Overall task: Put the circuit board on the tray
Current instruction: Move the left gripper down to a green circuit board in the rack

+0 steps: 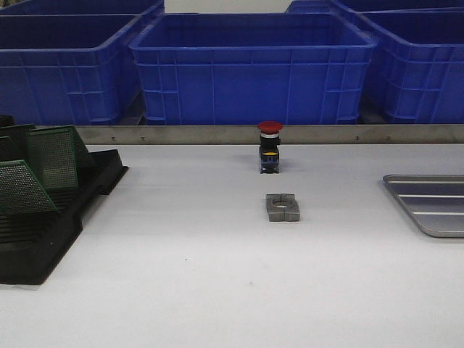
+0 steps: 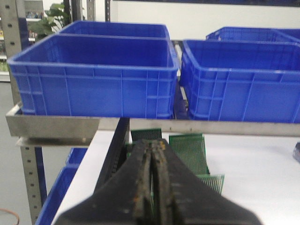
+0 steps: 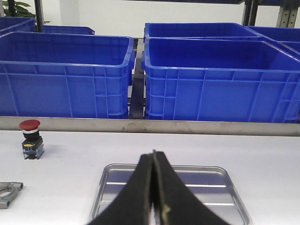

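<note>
Several green perforated circuit boards (image 1: 52, 158) stand tilted in a black slotted rack (image 1: 43, 225) at the table's left; they also show in the left wrist view (image 2: 190, 150). The silvery tray (image 1: 435, 206) lies at the table's right edge, empty, and also shows in the right wrist view (image 3: 206, 185). My left gripper (image 2: 153, 143) is shut and empty, held back from the rack with the boards beyond its tips. My right gripper (image 3: 153, 154) is shut and empty, held back short of the tray, with the tray beyond its tips. Neither gripper shows in the front view.
A small grey metal block with a hole (image 1: 283, 207) lies mid-table, also in the right wrist view (image 3: 7, 193). A red push-button switch (image 1: 270, 147) stands behind it. Blue crates (image 1: 254, 69) line a metal rail (image 1: 217, 134) at the back.
</note>
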Motion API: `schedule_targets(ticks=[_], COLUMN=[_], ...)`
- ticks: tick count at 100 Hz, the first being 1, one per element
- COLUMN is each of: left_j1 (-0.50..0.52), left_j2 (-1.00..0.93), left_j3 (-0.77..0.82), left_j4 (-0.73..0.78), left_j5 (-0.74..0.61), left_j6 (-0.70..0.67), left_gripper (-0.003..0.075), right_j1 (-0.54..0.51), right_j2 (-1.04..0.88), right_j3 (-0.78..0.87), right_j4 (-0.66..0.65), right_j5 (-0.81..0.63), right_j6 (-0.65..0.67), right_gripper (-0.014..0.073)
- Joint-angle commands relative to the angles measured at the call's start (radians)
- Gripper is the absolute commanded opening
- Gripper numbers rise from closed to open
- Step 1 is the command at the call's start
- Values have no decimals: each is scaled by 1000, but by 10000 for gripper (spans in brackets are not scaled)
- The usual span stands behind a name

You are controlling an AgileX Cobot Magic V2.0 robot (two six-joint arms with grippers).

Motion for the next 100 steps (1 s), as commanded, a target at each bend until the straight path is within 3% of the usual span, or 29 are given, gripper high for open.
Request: schedule_targets(ticks=[1,36,56,66,85,100], left_j1=[4,2,2,2,2,2], left_j2=[-28,159,328,419,581,727], left_j3=[-90,-350,-450,-491,-553,-621], left_j4=[-7,-7,-7,-16,-36,-90], left_j5=[-19,445,518,518,518,523], left_j6=[-7,-1,9,28,76,234], left_gripper=[-20,-20,-13,62,304,328], right_j1=[1,1,1,1,1,1], right_j2=[-26,-26,-26,-26,-26,-26], right_j3=[-13,-13,-13,-13,-13,-13], right_j4=[-7,-7,-7,-7,-7,-7], right_j5=[-88,-88,-88,-88,-88,-88], right_j6=[0,0,0,0,0,0], right_gripper=[-61,-61,-61,-61,-61,-61])
